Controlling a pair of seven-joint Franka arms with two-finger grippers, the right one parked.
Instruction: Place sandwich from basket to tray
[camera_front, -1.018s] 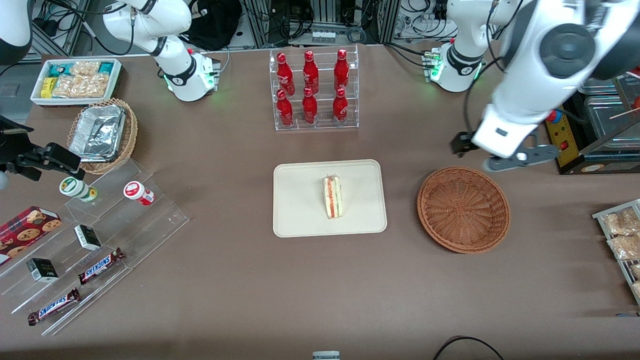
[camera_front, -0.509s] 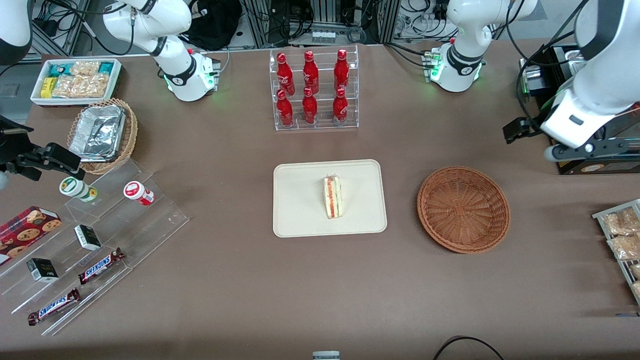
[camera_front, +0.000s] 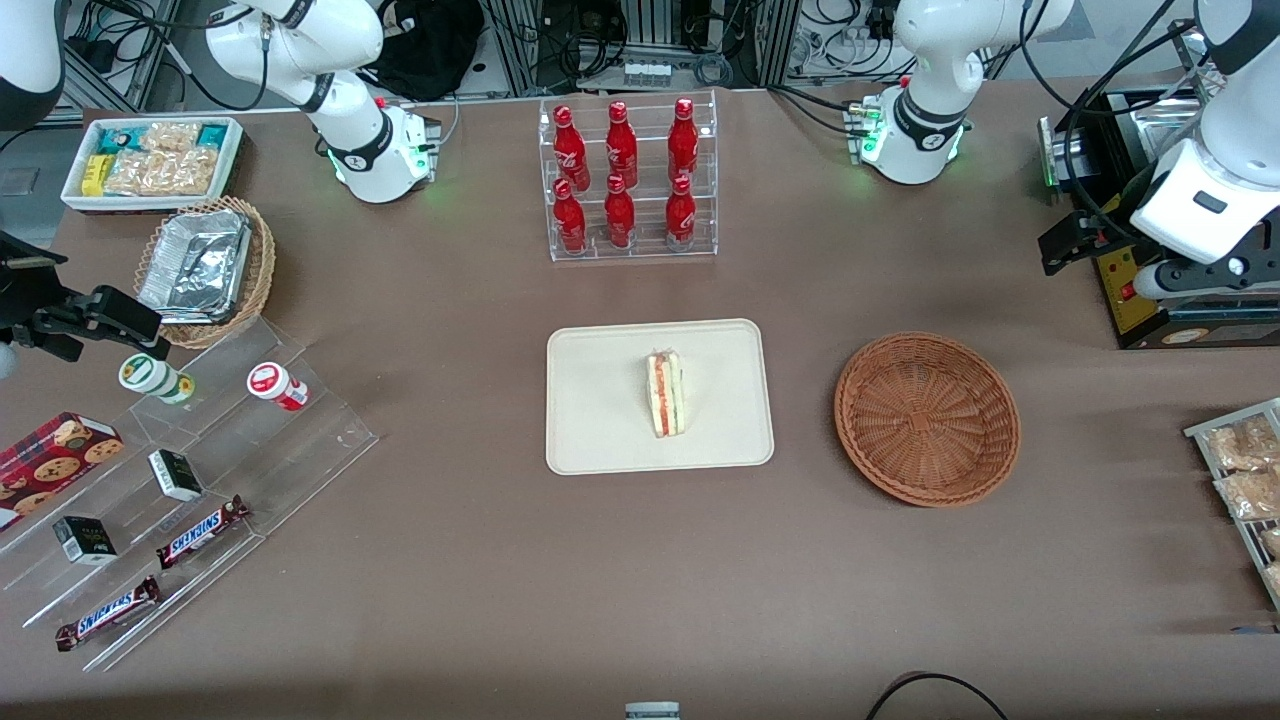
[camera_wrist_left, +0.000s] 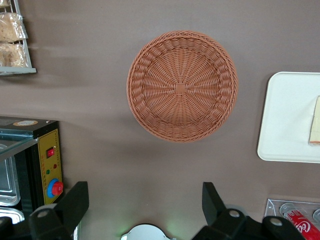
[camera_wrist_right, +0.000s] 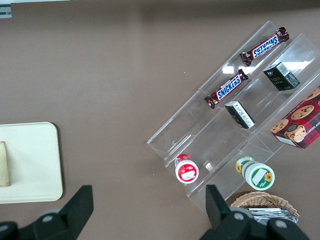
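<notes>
Sandwich (camera_front: 665, 392) on tray (camera_front: 600, 400); jaws spread, gripper (camera_wrist_left: 145, 210) high above oven; Snickers bars (camera_front: 201, 531) toward parked arm's end.

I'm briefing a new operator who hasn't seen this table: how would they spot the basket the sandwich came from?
Start at the cream tray mid-table, where the sandwich now lies. Beside it, toward the working arm's end, sits the basket: round, shallow, reddish-brown wicker, with nothing in it. The tan wicker basket holds foil trays. The gripper hangs open, high above the table.
</notes>
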